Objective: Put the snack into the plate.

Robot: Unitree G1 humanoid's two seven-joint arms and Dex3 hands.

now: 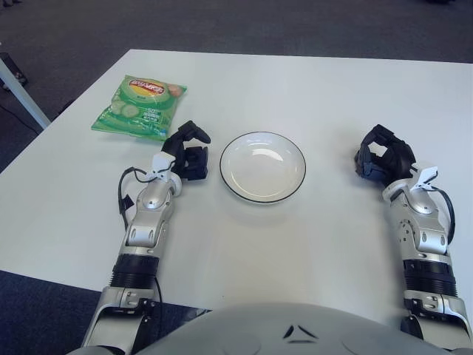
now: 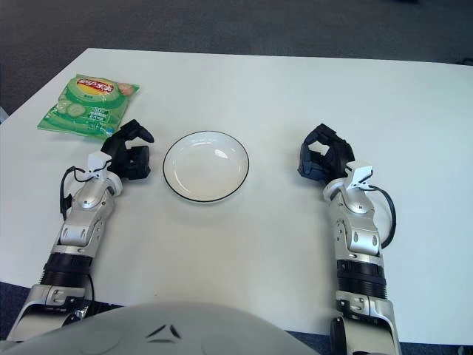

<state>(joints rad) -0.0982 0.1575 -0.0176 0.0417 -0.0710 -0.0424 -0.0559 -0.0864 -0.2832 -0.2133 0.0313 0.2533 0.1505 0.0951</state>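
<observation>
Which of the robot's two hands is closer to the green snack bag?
The left hand: it sits just below the green snack bag, left of the white plate; the right hand is across the plate.

My rig's two forearms are silver metal shells with black ribbed collars near the elbows. Each ends in a black three-finger left hand (image 1: 188,154) or right hand (image 1: 381,159), with a white wrist clip and a looping black cable. A rounded grey torso cover with small dark triangular marks fills my lower view.

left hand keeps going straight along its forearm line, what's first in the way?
Probably nothing before the table's far edge: the left hand points up and slightly right, passing between the snack bag and the plate. Depth is unclear; it may clip the bag's near corner.
</observation>
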